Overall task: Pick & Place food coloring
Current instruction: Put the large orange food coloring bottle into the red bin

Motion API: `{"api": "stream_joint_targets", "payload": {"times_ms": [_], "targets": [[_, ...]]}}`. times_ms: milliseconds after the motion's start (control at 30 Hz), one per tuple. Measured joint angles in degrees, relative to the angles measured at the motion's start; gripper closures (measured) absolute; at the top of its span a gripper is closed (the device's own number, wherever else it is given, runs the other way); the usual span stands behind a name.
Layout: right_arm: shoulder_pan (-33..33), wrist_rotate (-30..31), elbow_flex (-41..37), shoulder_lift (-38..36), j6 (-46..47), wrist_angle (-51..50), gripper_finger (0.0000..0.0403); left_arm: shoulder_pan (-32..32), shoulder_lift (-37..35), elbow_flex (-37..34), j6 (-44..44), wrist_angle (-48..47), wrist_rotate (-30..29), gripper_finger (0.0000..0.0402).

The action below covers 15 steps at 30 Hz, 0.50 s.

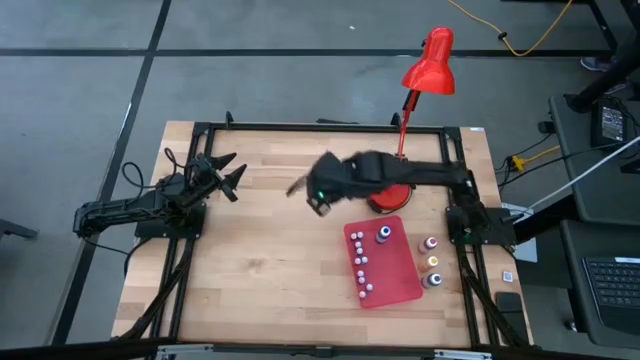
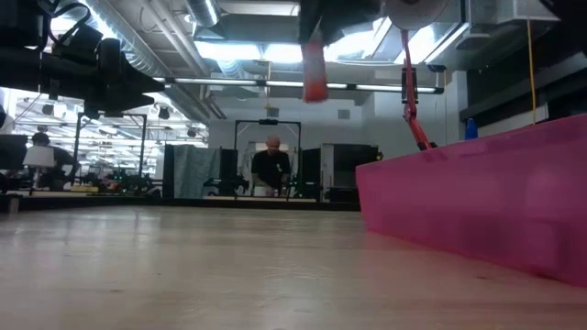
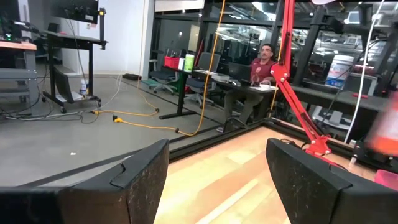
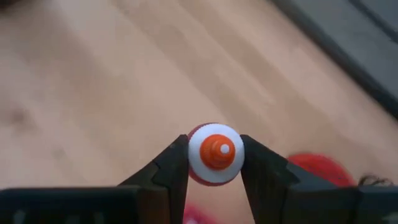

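A red food coloring bottle (image 4: 215,153) with a white cap and orange tip sits between the fingers of my right gripper (image 1: 314,194), high above the middle of the table. In the low view the bottle (image 2: 315,71) hangs well above the wood. One more small bottle, a blue-tipped one, stands on the raised red block. Three others (image 1: 433,262) stand on the wood just right of the block. My left gripper (image 1: 232,172) waits open at the table's far left, holding nothing. My right gripper pinches the red bottle between its two fingers at the cap end (image 4: 193,163), one finger on each side. The fingers slant down from above. The bottle is lifted clear of the table, and its red body (image 2: 315,82) hangs below the fingers.
A red desk lamp stands at the far right, its round base (image 1: 388,200) just behind the block and its head (image 1: 432,62) beyond the table's far edge. Bare wood lies left of the block. A person (image 2: 271,167) sits in the room beyond.
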Motion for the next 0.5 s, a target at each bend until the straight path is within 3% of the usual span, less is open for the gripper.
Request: {"api": "stream_joint_targets", "payload": {"times_ms": [233,500], "targets": [[10.29,-0.67,-0.11,-1.97,6.72,-2.67,0.028,0.0,0.0,0.0,0.0,-0.04,0.04,0.0137],[22.38,-0.65,-3.34,-3.01,3.09,-2.71,0.0279,0.0,0.0,0.01,0.0,0.02,0.04,0.0137]]}}
